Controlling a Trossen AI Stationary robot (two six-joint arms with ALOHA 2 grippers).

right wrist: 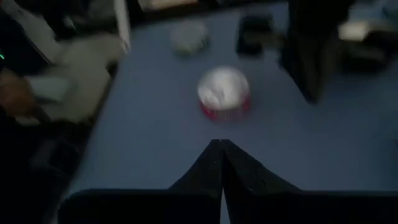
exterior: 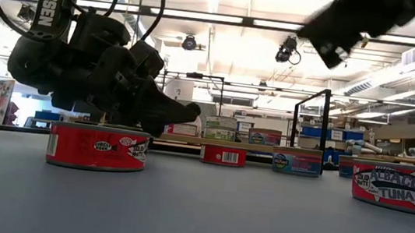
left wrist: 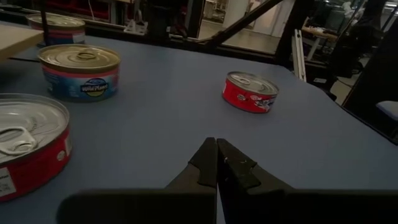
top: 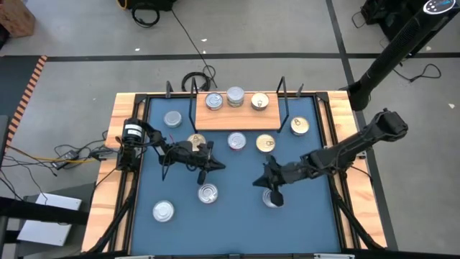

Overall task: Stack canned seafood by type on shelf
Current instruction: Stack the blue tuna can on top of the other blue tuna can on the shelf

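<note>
Left gripper [top: 208, 164] clenched on nothing, fingertips pressed together, poised over the blue mat [top: 237, 216] between a gold-topped tin [top: 195, 141] and a silver-topped tin [top: 208, 193]. Right gripper [top: 273, 188] likewise clamped shut and empty, high over the mat above a silver-topped, red-sided tin [top: 272, 199] near the middle of the table.

Outward to the shelf [top: 237, 114] at the far edge: a light wooden board with black wire uprights, carrying three tins in a row, the middle one stacked on another. Probably an early stage of the job, with sorting by type barely begun.

Still loose on the mat: a silver tin [top: 172, 119] beside the shelf's left end, a gold one [top: 300, 126] beside its right end, three more [top: 237, 141] [top: 265, 143] just in front of the board, and one [top: 163, 211] at the near left corner.

Tins flat and round, pull-tab lids up; some sides red, one gold-lidded tin with a blue label, another in the low view marked albacore tuna [exterior: 401, 188].
</note>
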